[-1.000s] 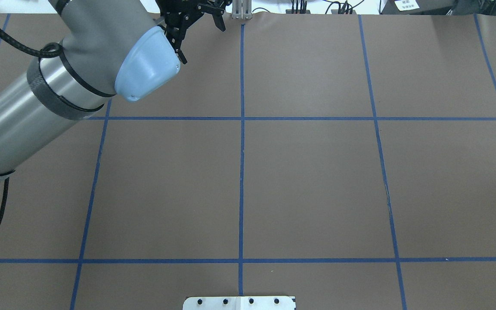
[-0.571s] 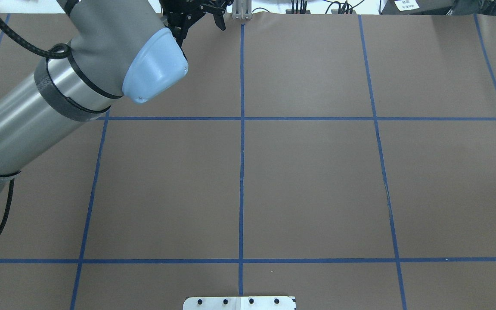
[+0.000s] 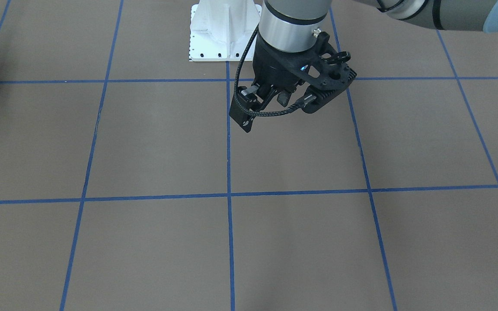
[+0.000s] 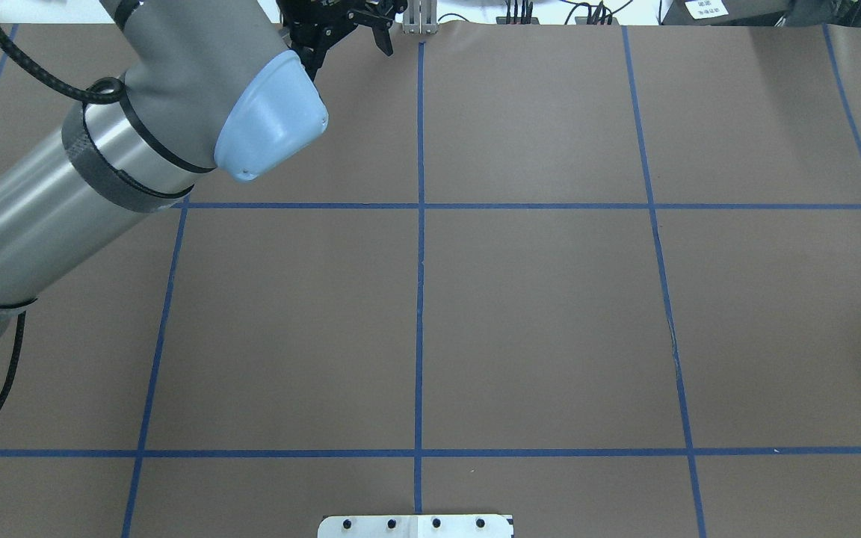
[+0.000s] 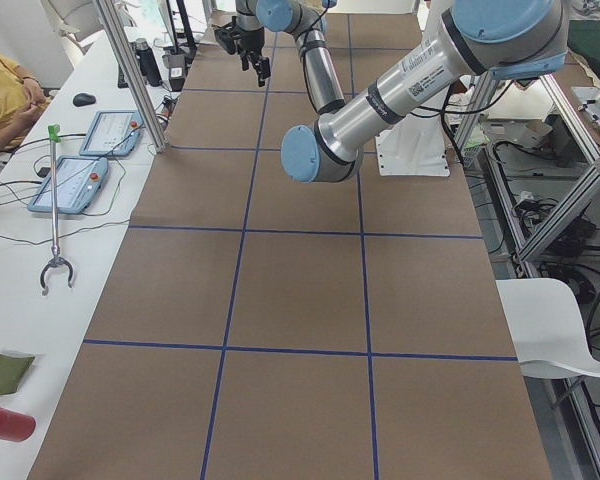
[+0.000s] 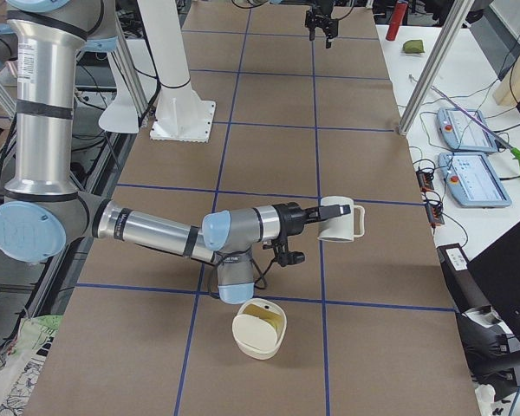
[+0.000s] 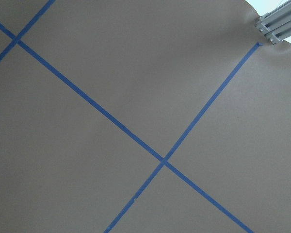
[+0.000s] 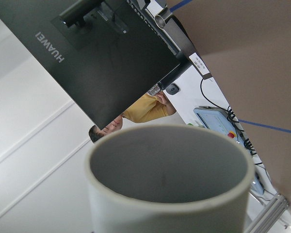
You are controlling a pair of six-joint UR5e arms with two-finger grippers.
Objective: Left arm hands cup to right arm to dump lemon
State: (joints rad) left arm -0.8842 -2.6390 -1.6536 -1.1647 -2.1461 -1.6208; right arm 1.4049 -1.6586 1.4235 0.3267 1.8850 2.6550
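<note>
Right gripper (image 6: pixel 310 218) (whether clamped, I cannot tell) has the off-white squared-handle mug (image 6: pixel 341 219) at its tip, tipped sideways above the brown table (image 6: pixel 390 286), just beyond a cream round bowl (image 6: pixel 260 329); far off, left gripper (image 4: pixel 348 41) hangs spread wide.

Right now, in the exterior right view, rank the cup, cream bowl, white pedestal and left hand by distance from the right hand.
1. cup, at the right hand.
2. cream bowl, nearer the camera.
3. white pedestal, robot's side.
4. left hand, far end.
</note>
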